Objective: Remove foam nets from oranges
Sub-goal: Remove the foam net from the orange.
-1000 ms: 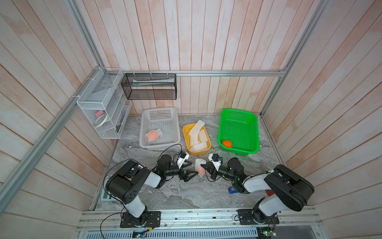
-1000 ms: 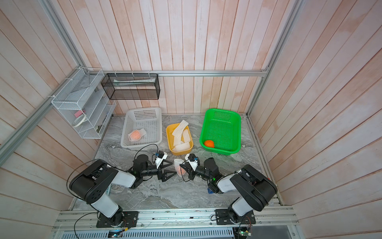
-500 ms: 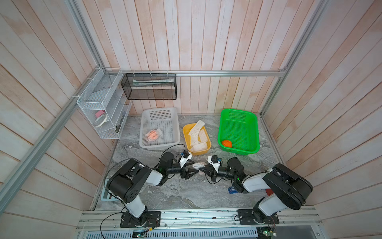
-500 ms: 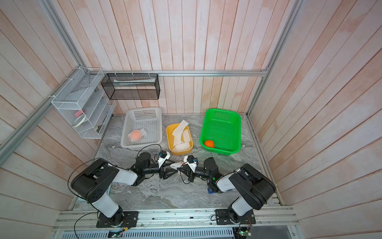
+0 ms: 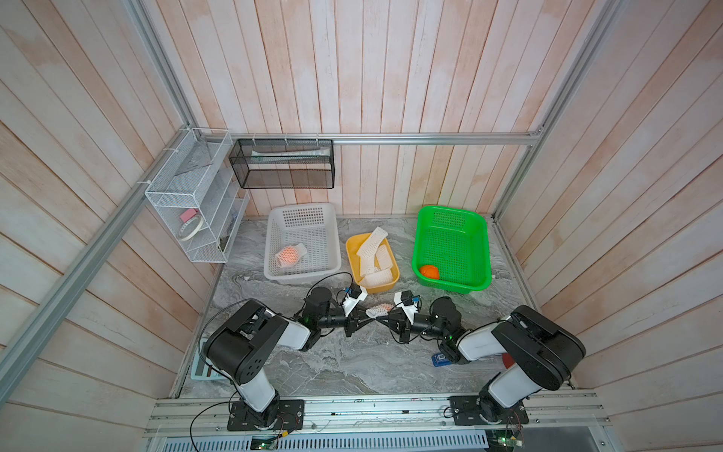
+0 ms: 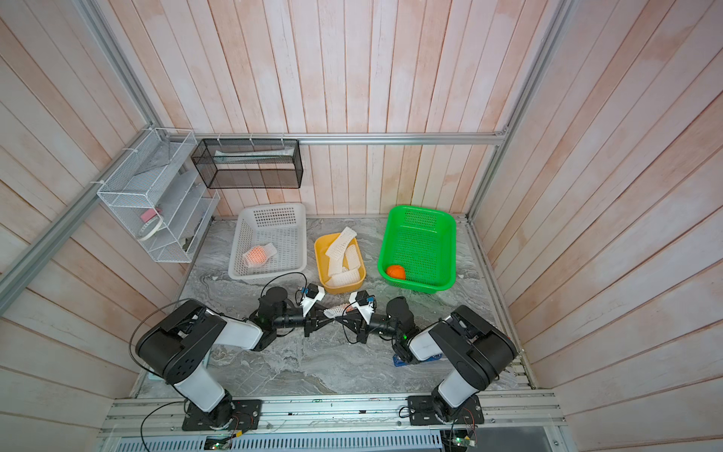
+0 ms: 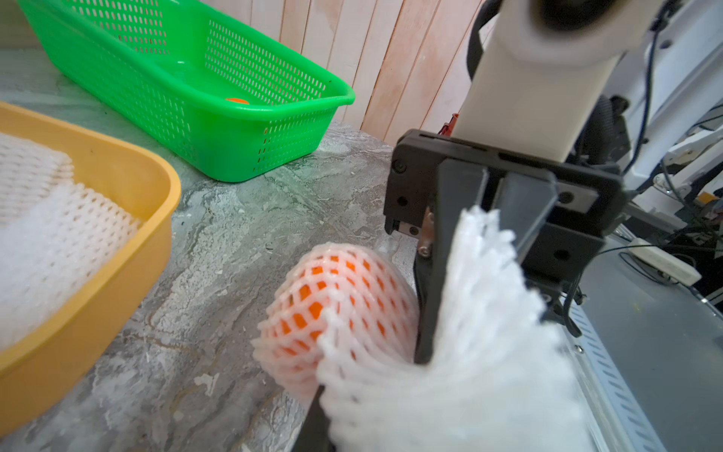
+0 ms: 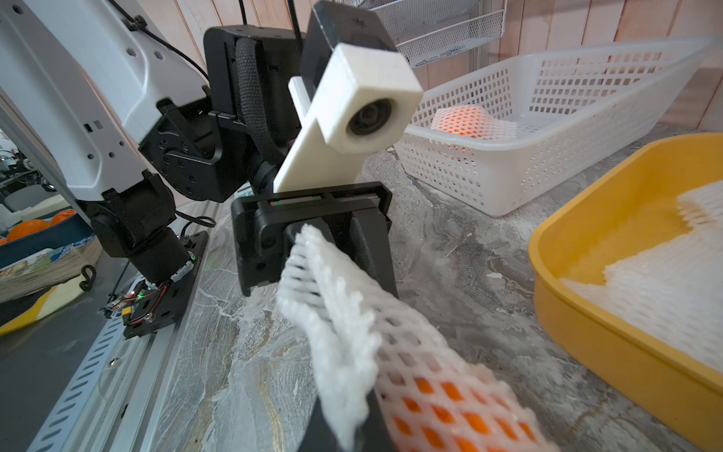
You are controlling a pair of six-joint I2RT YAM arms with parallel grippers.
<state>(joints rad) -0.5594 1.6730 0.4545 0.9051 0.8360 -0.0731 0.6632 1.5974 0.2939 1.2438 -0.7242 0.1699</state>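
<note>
A netted orange [image 5: 378, 311] lies low over the marble table between my two arms. Orange skin shows through its white foam net [image 7: 336, 297]. The left gripper [image 5: 371, 317] is shut on the net's loose end [image 7: 469, 332], which hides its jaws in the left wrist view. Facing it, the right gripper [image 5: 382, 317] is shut on another edge of the same net [image 8: 344, 375]. A second netted orange [image 5: 289, 254] rests in the white basket [image 5: 274, 231]. A bare orange [image 5: 429, 271] sits in the green basket [image 5: 481, 242].
A yellow tray [image 5: 352, 250] holding several empty nets [image 5: 373, 250] stands just behind the grippers. A white wire rack [image 5: 195, 203] hangs on the left wall and a black mesh box [image 5: 281, 164] on the rear wall. A small blue object [image 5: 440, 359] lies by the right arm.
The left gripper moved right up to the netted orange and closed from wide open onto the net. The netted orange went from upright to lying low between the two grippers.
</note>
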